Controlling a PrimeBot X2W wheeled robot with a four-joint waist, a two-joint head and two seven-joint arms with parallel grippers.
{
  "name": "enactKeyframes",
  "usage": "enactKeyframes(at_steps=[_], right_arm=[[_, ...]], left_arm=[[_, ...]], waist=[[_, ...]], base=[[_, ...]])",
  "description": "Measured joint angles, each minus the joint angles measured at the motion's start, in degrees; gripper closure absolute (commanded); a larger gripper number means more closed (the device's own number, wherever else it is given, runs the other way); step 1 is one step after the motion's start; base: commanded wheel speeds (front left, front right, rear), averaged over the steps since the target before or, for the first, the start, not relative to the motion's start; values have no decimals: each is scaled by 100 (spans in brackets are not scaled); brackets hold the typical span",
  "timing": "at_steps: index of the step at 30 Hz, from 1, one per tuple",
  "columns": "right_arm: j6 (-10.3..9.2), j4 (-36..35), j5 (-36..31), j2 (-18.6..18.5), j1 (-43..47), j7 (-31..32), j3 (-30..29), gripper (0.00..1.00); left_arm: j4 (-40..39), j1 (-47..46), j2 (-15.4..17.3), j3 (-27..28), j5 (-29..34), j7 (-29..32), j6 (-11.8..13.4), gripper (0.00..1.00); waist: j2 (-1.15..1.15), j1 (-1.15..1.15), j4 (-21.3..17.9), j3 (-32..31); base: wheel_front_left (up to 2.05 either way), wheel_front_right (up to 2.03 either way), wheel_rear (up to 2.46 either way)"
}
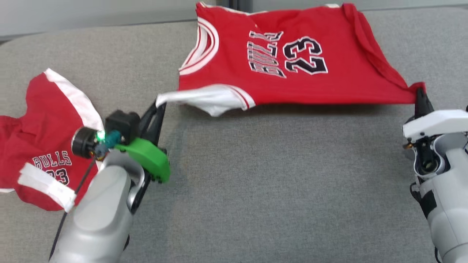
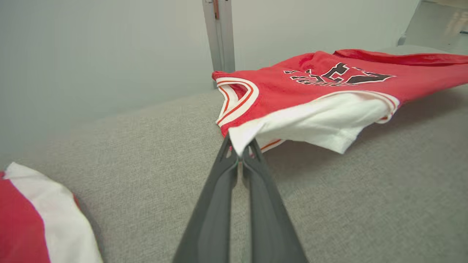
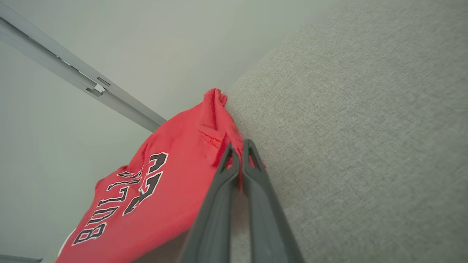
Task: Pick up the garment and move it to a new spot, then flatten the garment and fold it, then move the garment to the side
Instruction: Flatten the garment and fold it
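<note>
Two jersey [image 1: 310,84] corners are clamped in my left hand [image 1: 159,106] and right hand [image 1: 420,94]; I should pull it taut and lower evenly.

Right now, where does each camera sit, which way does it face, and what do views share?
Head view: on the robot's head, looking down at the grey cushion; left hand and right hand hold the red jersey stretched between them.
Left wrist view: on that wrist, looking along the left hand's fingers at the jersey's white corner.
Right wrist view: on that wrist, looking along the right hand's fingers at its red corner.
Shared: all three show the jersey's black lettering.
</note>
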Motion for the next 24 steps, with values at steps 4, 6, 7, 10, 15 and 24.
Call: enactKeyframes(at_steps=[4,6,7,10,15,24], right_arm=[[0,0,46,-189,371,152,302,100],[0,-15,70,-287,540,252,443,100],[0,-31,71,-330,627,326,538,100],[0,-111,73,-464,851,553,791,100],[0,-368,67,-786,1182,1006,1162,100],[0,-1002,116,-1330,1852,1935,1388,100]], left_arm=[[-58,505,229,-516,-45,-1,-1,100],[-87,760,325,-757,-145,-1,-1,100],[-107,872,376,-857,-205,-1,-1,100],[-197,1169,563,-1193,-365,0,-1,100],[-627,1605,880,-1669,-654,100,-1,100],[-2024,2466,1472,-2027,-1363,503,-2,100]], waist=[[0,0,40,-374],[0,0,61,-575],[0,0,72,-671],[0,0,101,-934],[0,0,156,-1308],[0,0,267,-1698]], base=[[0,0,0],[0,0,0],[0,0,0],[0,0,0],[0,0,0],[0,0,0]])
